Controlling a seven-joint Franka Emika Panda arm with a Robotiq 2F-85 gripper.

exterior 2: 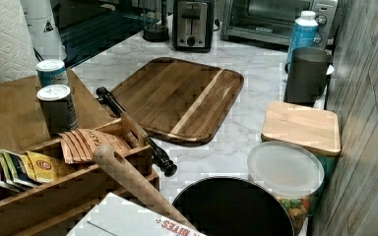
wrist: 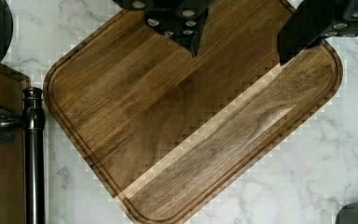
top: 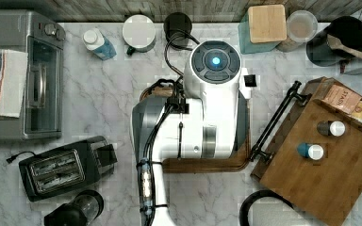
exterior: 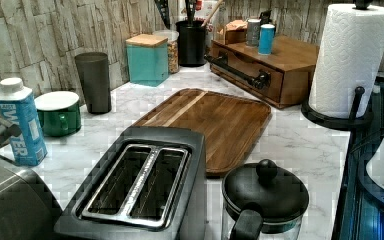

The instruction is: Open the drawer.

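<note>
Above the wooden tray (wrist: 191, 126), the gripper (wrist: 240, 49) hangs with its fingers (wrist: 303, 35) spread apart, holding nothing. At the top view's right, the drawer (top: 290, 120) sits shut in its bamboo-topped cabinet (top: 330, 174), its black bar handle (top: 275, 120) just beside the tray's edge. Bare marble counter (wrist: 307, 172) lies open around the tray's other corners.

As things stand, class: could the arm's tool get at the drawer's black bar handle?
Probably yes. The tool hangs open over the wooden tray, and only bare marble lies between that tray and the handle of the drawer.
</note>
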